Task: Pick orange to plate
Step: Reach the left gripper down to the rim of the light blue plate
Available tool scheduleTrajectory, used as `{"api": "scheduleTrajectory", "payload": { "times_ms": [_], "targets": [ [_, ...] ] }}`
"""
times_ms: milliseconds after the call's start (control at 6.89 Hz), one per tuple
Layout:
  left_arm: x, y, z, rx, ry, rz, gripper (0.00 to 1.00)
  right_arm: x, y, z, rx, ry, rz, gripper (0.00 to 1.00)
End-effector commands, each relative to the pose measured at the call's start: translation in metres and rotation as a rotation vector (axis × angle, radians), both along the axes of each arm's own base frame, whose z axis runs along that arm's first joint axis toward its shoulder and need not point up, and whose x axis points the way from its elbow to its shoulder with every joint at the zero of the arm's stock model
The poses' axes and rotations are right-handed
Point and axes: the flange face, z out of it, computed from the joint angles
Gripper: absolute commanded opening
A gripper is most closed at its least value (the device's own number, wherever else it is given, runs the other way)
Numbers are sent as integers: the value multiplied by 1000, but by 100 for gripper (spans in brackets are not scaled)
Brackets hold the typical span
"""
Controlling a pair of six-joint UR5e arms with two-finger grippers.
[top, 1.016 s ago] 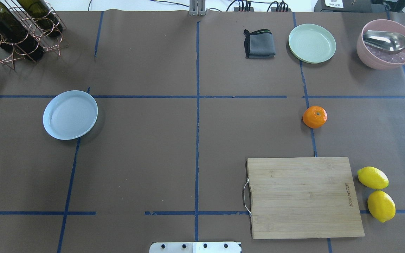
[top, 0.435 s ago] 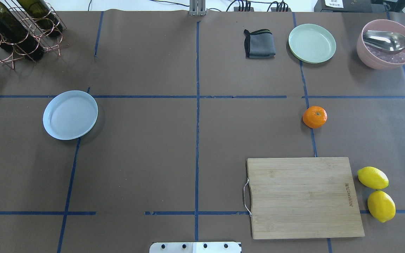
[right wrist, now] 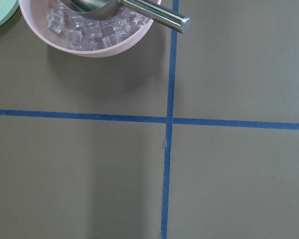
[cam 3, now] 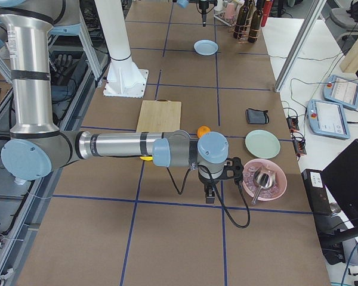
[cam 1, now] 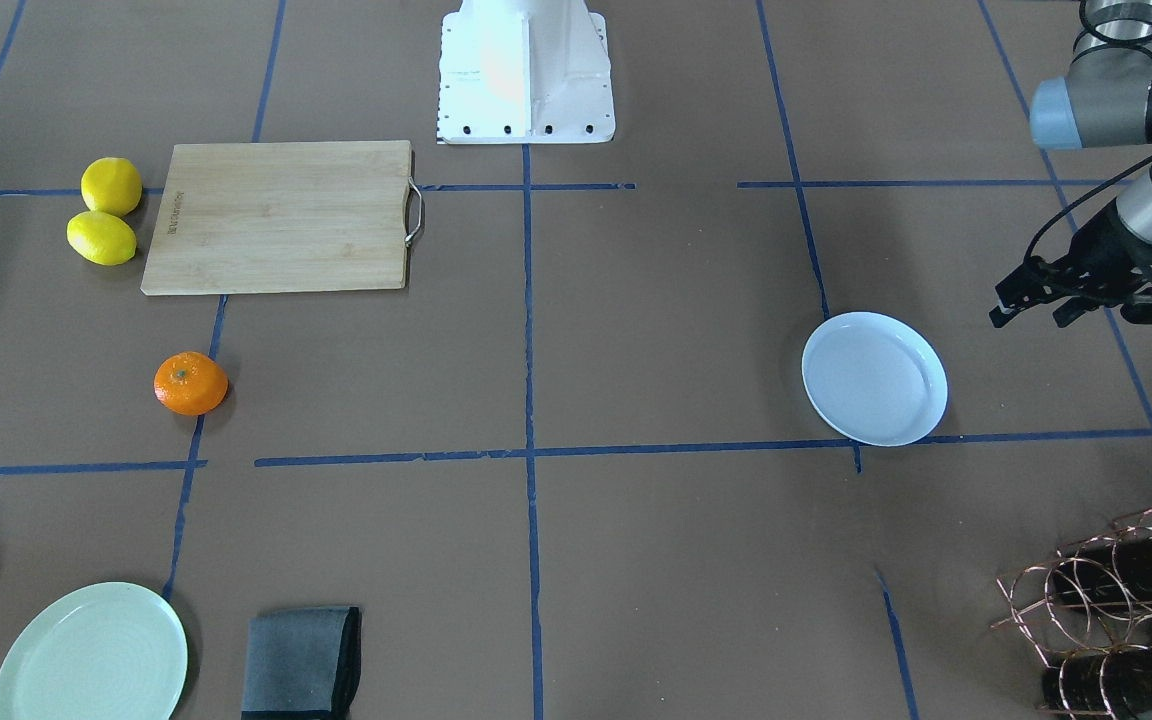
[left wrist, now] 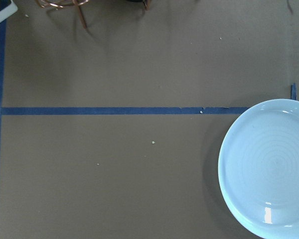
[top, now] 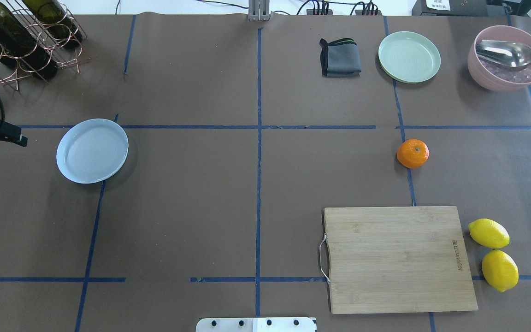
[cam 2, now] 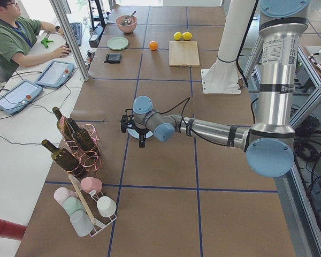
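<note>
Left gripper (cam 1: 1029, 316) spread, empty, beside plate (top: 91, 151) | right gripper (cam 3: 208, 194) by bowl (top: 483, 79), wide open | orange (top: 412, 153) right side, beyond board (top: 394, 258): likely light, firm, prone to roll; grip across its middle.

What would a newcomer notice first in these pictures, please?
The bright orange sits alone on the brown table, near the wooden cutting board and far across from the white plate. The left gripper hovers near that plate, open and empty.
</note>
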Motion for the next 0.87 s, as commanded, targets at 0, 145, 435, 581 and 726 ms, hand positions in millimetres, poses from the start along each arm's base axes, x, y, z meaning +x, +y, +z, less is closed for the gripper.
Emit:
{"api": "scheduleTrajectory", "payload": {
  "times_ms": [0,145,435,581,726],
  "targets": [
    [63,3,2,-35,-3,-47,87,0,0,-1,3,-1,-2,100],
    [69,1,5,-40,-8,-44,83,0,0,0,0,-1,-2,100],
    [80,-9,11,-37,-29,-54,77,0,-1,0,-1,-1,-1,100],
    [83,-10,11,-37,-29,-49,74,0,-1,-1,2,-1,-1,100],
    [87,-8,11,-37,-31,-43,70,0,-1,0,0,-1,-1,100]
  ]
}}
